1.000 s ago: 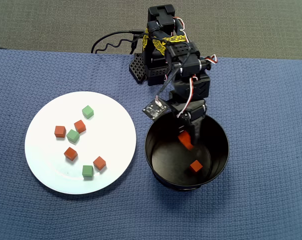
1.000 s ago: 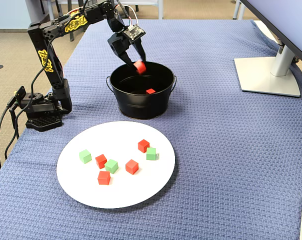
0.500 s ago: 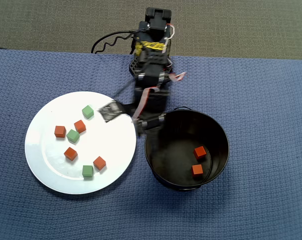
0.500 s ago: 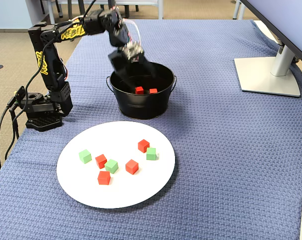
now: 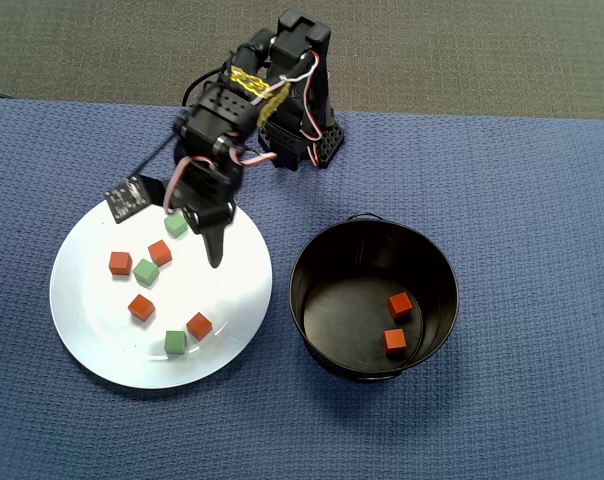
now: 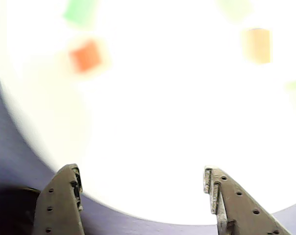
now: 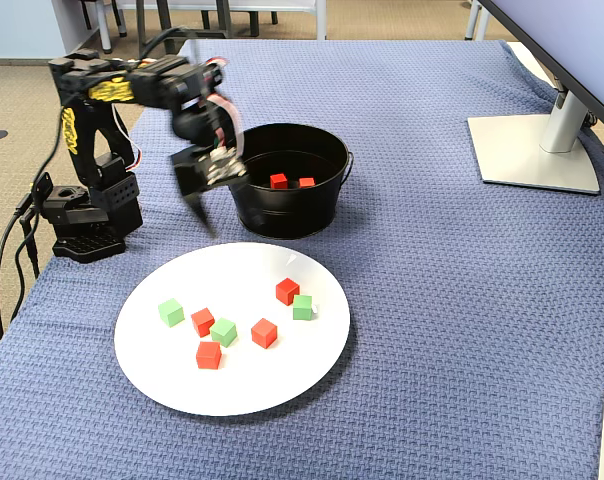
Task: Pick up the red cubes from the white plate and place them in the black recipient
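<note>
Overhead view: the claw [image 5: 216, 250] is hanging released and empty over the white plate [image 5: 92, 350], which is carrying four red cubes [image 5: 141, 307] and three green cubes [image 5: 146, 272]. Two more red cubes are lying inside the black recipient [image 5: 312, 270] beside it.

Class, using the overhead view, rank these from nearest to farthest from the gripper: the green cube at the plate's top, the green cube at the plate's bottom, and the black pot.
From the gripper:
1. Top green cube, just up-left.
2. Bottom green cube, below, near plate edge.
3. Black pot, to the right.
</note>
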You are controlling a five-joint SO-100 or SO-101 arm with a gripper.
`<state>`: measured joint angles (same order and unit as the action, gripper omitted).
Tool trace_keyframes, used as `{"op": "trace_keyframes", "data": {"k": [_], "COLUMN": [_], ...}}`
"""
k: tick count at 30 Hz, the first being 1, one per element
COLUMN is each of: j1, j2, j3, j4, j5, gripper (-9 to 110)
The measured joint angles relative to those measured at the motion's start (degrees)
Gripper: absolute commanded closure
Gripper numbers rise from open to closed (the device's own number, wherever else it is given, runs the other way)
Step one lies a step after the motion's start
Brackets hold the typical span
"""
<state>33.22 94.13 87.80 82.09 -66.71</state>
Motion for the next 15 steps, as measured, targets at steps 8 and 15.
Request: {"op": "trace_keyframes", "data": {"k": [8, 15], "j1": [10.46, 12.22], "j2": [1.58, -2.55], "j3": [11.78, 12.22], "j4": [-10.63, -14.94], "j5": [-25.75, -34.28], "gripper": [77, 73]}}
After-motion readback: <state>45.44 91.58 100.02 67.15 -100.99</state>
